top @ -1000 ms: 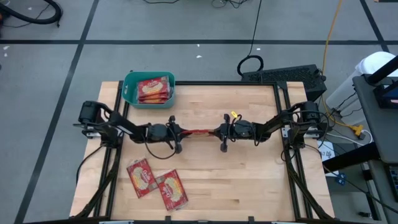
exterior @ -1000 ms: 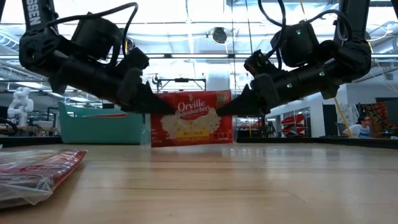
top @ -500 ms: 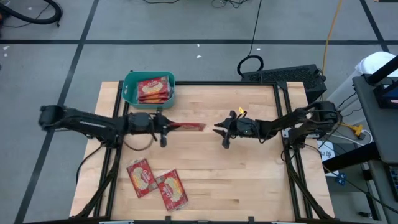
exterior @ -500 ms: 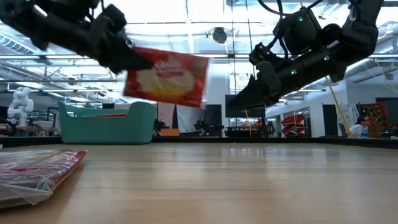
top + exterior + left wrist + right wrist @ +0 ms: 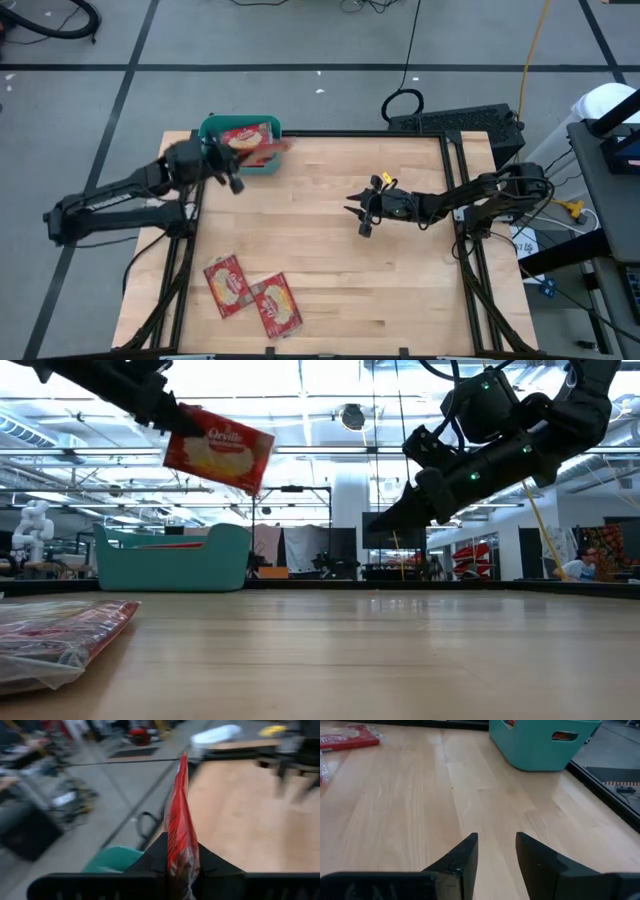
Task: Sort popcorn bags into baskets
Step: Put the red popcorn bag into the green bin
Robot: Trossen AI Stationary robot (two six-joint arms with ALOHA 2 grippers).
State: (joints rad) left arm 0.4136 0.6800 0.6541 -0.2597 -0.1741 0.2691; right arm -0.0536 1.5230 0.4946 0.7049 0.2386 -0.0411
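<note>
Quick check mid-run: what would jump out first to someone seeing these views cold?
The left gripper holds a red popcorn bag in the air by the teal basket at the table's far left corner. The right gripper hangs open and empty over mid-table. Two bags lie near the front edge.

The bin (image 5: 212, 130) is teal. The bags (image 5: 253, 297) well apart from it are red with yellowish-white popcorn pictures. The bench (image 5: 400, 290) is pale wood, framed in black.
</note>
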